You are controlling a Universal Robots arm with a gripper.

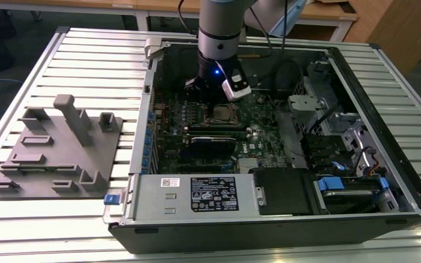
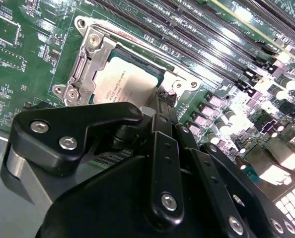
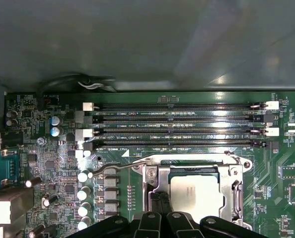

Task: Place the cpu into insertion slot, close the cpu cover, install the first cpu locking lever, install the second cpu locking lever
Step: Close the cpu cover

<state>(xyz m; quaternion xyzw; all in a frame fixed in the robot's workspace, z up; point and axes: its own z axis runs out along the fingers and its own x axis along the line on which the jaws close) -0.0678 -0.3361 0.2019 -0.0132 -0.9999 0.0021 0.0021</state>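
Your cpu (image 3: 196, 191) lies under the closed cover (image 3: 235, 191). Your gripper (image 2: 163, 103) is clenched, tips at the cover's edge. A lever (image 3: 118, 166) runs along another side of the cover.

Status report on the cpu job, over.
Black gripper low at edge of thin silvery frame cpu cover. Cover down over flat silver-grey square cpu, seated in dark square insertion slot. Nothing seen blocking.
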